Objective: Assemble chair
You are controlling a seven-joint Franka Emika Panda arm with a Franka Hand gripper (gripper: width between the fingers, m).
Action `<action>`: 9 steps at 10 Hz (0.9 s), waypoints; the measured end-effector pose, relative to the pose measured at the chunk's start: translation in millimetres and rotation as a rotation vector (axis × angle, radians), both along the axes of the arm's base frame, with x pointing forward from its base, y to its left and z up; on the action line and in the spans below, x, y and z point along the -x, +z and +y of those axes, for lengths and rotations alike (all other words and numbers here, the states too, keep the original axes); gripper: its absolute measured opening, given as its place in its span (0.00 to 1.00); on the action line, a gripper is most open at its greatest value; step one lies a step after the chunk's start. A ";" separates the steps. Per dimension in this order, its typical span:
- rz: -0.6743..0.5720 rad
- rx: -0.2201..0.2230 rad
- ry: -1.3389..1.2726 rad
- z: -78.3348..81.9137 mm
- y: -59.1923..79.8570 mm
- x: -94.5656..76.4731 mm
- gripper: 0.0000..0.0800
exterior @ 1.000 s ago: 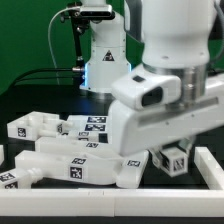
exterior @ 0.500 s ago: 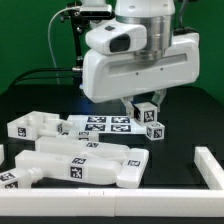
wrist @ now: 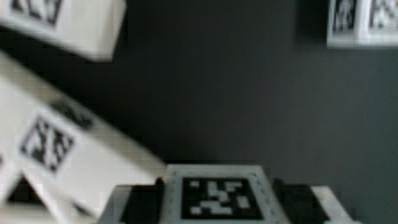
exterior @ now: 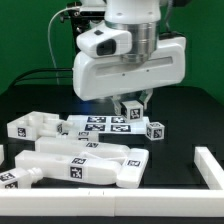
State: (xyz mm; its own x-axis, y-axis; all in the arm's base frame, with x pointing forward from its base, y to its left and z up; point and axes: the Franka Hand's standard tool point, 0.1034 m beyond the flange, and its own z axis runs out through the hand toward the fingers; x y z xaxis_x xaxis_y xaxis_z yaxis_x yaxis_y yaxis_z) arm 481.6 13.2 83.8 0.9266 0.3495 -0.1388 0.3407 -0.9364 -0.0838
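– While the arm hangs over the parts, item one: what does the gripper [exterior: 133, 105] hold?
– Jaws closed on one small tagged block [exterior: 133, 113], white, lifted clear of the black table [exterior: 185, 135]. The wrist view agrees: its tag face sits between the fingers.
– Item two: the rest of the chair?
– All on the table, nothing visibly joined. One flat sheet of printed tags, not a chair part, just below the held block. Long bars [exterior: 85, 163], lying close together at the near side. One blocky piece [exterior: 28, 128] toward the exterior view's left. One second small block [exterior: 154, 129], resting on the table beside the held one, toward the exterior view's right.
– Step in hand?
– By my judgement, transport of the held block toward its joint; assembly looks barely begun.
– Next move calls for?
– Probably squaring the block over its seat on a bar, then a straight descent with a firm grip. Which seat, I cannot tell.
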 end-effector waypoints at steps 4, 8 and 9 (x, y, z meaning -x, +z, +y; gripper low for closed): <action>-0.004 0.007 -0.028 -11.5 -14.4 43.8 0.35; -0.036 0.014 -0.060 -12.3 -42.8 77.0 0.35; -0.049 0.017 -0.061 -13.4 -55.2 86.6 0.35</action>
